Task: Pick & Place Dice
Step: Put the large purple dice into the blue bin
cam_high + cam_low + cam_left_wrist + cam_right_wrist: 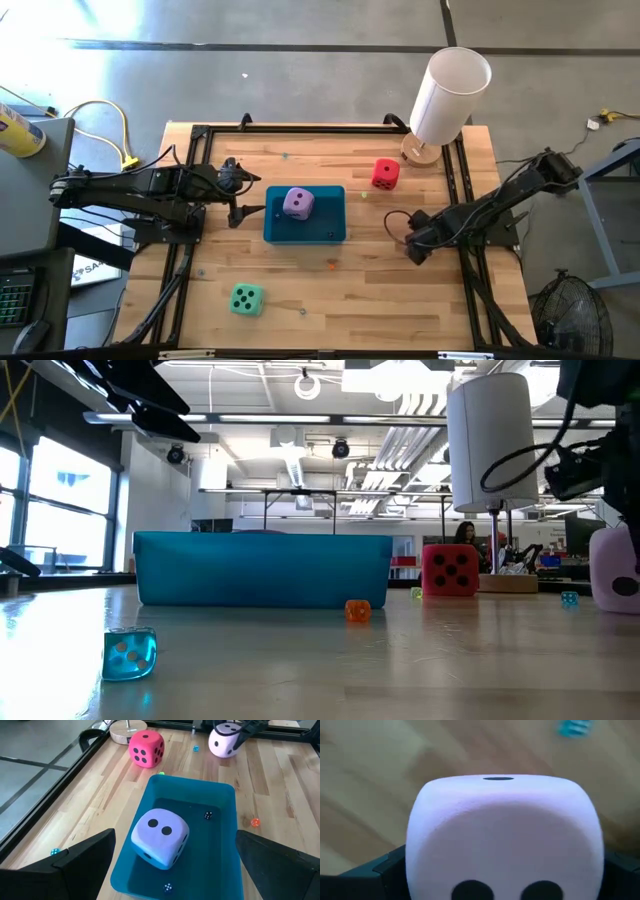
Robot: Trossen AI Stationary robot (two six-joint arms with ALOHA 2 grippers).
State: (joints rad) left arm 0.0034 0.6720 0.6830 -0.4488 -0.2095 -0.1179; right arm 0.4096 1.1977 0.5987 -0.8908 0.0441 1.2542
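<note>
The lilac die [297, 203], two dark pips up, sat in the teal tray [332, 228]; left gripper [238, 197] gaped wide beside it, right gripper [408, 238] straddled the pink die [502, 835]

The tray [305, 232] is sitting mid-table [400, 300] with the tray die [297, 203] lying in its far half, and the left gripper [250, 197] is hanging just left of it. The far die [385, 174] is resting behind and right of the tray, near the cylinder [450, 95] standing at the far right corner, while the near die [246, 299] is lying front left. The right die [505, 835] is sitting right of the tray, between the right gripper's [412, 243] fingers.
</note>
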